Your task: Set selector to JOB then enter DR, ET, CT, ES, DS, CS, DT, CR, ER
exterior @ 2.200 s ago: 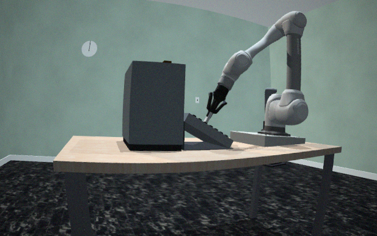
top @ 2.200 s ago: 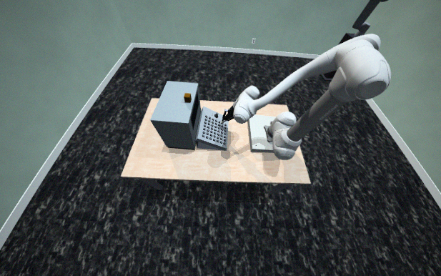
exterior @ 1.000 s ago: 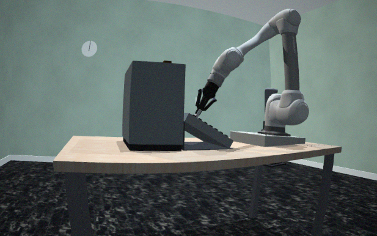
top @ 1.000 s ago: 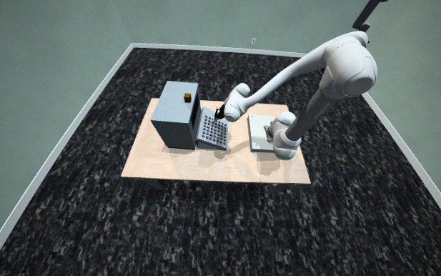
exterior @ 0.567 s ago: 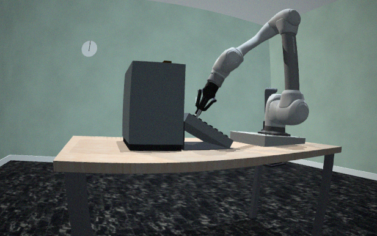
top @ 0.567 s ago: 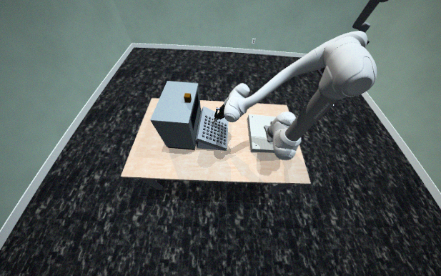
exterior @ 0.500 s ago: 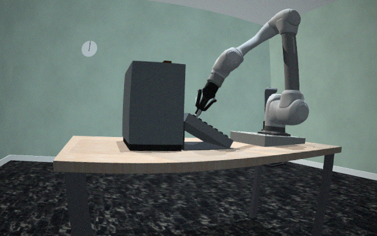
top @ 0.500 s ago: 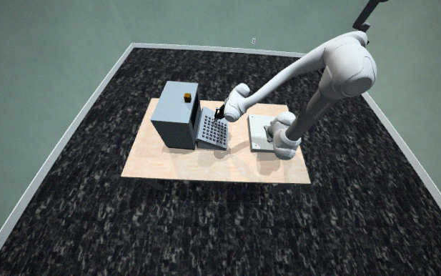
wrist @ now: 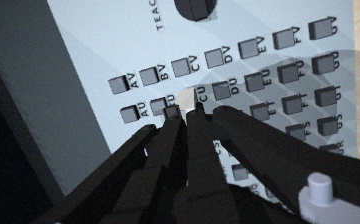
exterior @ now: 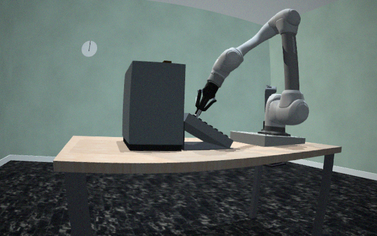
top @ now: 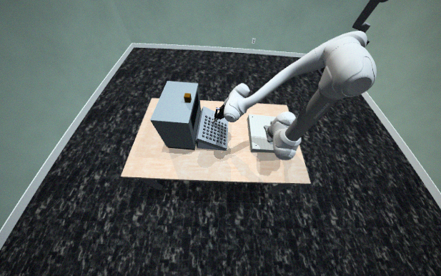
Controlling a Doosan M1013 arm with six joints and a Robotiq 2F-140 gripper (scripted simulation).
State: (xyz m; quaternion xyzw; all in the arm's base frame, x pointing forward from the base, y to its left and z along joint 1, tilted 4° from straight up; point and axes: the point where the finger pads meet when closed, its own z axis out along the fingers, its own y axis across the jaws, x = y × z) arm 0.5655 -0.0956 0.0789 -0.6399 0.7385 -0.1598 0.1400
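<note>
The sloped grey keypad (top: 221,144) (exterior: 215,134) (wrist: 106,40) leans against the front of the grey machine box (top: 175,114) (exterior: 153,104). In the wrist view its dark selector knob (wrist: 196,7) sits at the top beside the word TEACH. Rows of grey keys show below it: AV to GV, then AU to GU, with more rows lower down. The key CU (wrist: 185,98) glows pale; the other keys in view are dark. My gripper (top: 215,118) (exterior: 198,114) (wrist: 189,101) is shut and empty. Its tip rests at the keypad's upper rows, right at the lit CU key, between BU (wrist: 159,106) and DU (wrist: 221,90).
A small orange block (top: 187,97) sits on top of the machine box. The arm's grey base plate (top: 257,123) (exterior: 266,139) lies to the right of the keypad on the wooden table (top: 189,168) (exterior: 162,159). The arm's fingers hide the lower middle keys in the wrist view.
</note>
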